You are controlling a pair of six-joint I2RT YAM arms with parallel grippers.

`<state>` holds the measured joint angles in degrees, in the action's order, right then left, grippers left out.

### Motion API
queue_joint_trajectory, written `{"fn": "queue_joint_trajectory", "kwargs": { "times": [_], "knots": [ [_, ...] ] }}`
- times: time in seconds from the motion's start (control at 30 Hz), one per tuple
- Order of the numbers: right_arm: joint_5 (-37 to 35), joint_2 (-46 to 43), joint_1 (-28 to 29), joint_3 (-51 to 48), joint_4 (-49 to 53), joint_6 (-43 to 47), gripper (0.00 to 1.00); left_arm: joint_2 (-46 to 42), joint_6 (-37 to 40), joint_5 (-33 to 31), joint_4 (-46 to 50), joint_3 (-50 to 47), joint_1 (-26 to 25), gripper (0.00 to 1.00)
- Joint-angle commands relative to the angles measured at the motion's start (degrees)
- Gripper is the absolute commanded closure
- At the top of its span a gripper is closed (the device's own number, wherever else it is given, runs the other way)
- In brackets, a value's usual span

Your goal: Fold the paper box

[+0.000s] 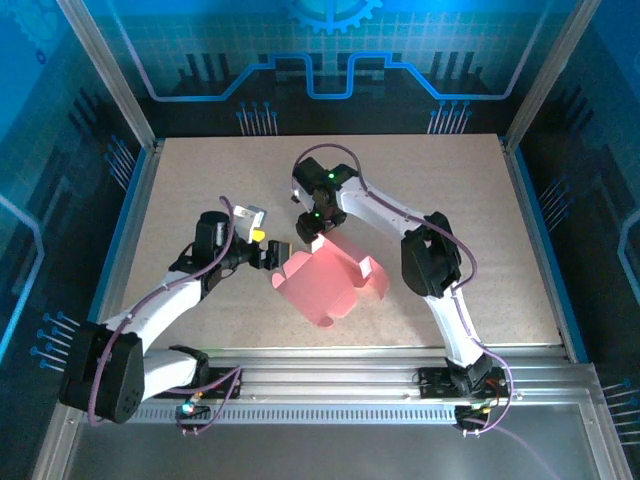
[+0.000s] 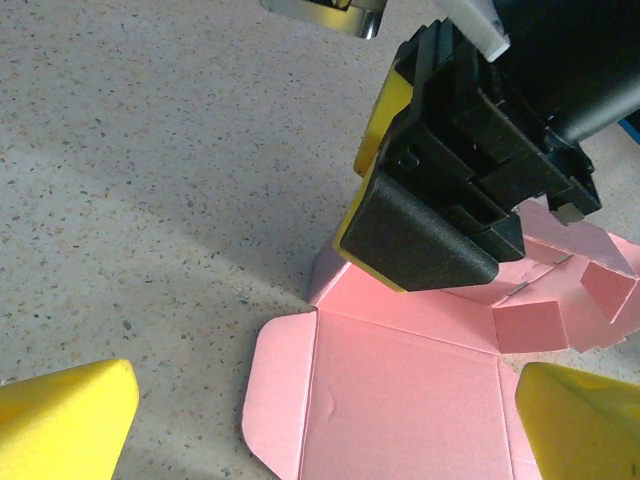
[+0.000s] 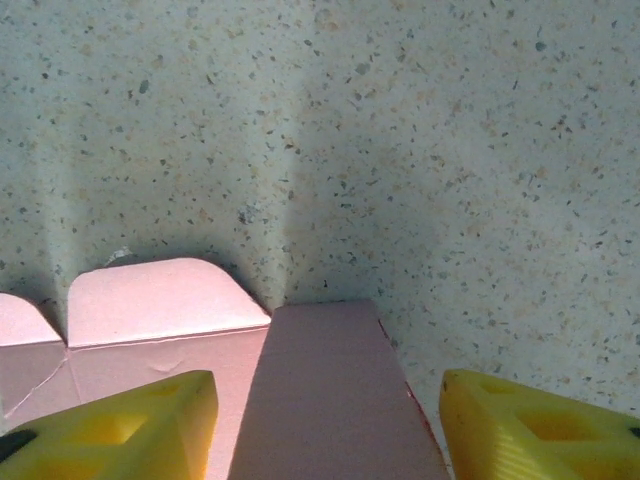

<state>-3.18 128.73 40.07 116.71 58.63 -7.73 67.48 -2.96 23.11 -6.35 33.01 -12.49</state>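
Two claws: left claw (image 2: 320, 425) wide open, right claw (image 3: 335, 425) straddling the paper box (image 1: 325, 282) flap (image 3: 330, 390), grip unclear; an off-crease squeeze could crumple it.

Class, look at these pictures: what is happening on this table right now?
Two robot arms are working on a pink paper box, a partly folded sheet on the table. The right claw is at its far edge, jaws apart around a raised flap. The left claw hovers open at its left edge, holding nothing.
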Motion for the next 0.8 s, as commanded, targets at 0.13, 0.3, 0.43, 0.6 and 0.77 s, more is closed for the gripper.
{"fn": "queue_joint_trajectory", "kwargs": {
  "times": [0.13, 0.3, 0.43, 0.6, 0.77],
  "knots": [
    [-2.60, 1.52, 0.28, 1.80, 3.15, -0.88, 0.48, 0.79, 0.24, 2.08, -1.46, -0.06, -0.17, 0.01],
    [-2.93, 1.53, 0.38, 2.04, 3.50, -0.83, 0.55, 0.99, 0.15, 2.24, -1.47, 0.11, -0.17, 0.01],
    [-3.25, 1.38, 0.56, 2.06, 3.51, -0.81, 0.58, 1.24, 0.15, 2.54, -1.38, 0.23, -0.16, 0.01],
    [-4.19, 1.39, 0.64, 2.29, 3.76, -0.54, 0.61, 1.35, 0.15, 2.63, -1.32, 0.30, -0.17, 0.01],
    [-4.76, 1.44, 1.19, 2.99, 3.85, -0.42, 0.38, 1.55, 0.15, 2.65, -1.18, 0.47, -0.17, 0.01]
  ]
}}
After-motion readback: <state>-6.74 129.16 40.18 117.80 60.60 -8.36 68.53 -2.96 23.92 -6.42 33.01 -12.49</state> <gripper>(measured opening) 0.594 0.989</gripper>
